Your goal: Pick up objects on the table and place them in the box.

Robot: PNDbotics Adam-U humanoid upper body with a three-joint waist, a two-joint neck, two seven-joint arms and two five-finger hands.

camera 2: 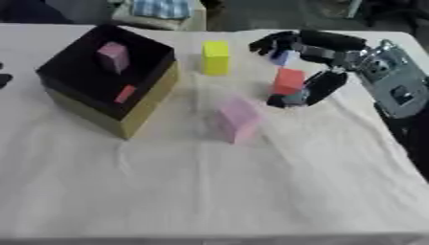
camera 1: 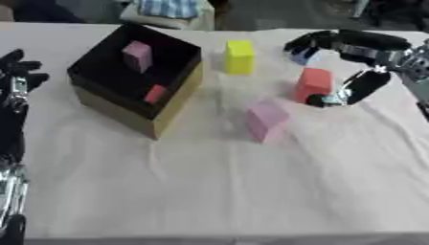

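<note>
A box (camera 1: 180, 93) with tan walls and a black inside stands at the back left. In it lie a pink block (camera 1: 137, 55) and a small red block (camera 1: 156, 94). On the white cloth stand a yellow block (camera 1: 239, 56), a red block (camera 1: 312, 83) and a pink block (camera 1: 266, 120). My right hand (camera 1: 368, 48) comes in from the upper right and is open. It straddles the red block, with its thumb (camera 1: 360, 88) at the block's near side. The fingers (camera 1: 306, 42) arch over a small bluish block (camera 1: 303, 56). My left hand (camera 1: 16, 72) rests open at the left edge, fingers about level.
The cloth-covered table (camera 1: 218, 191) is wrinkled, and its front edge runs along the bottom. A pale object with a checked blue top (camera 1: 167, 9) sits beyond the far edge. My right forearm (camera 2: 394, 86) lies over the table's right side.
</note>
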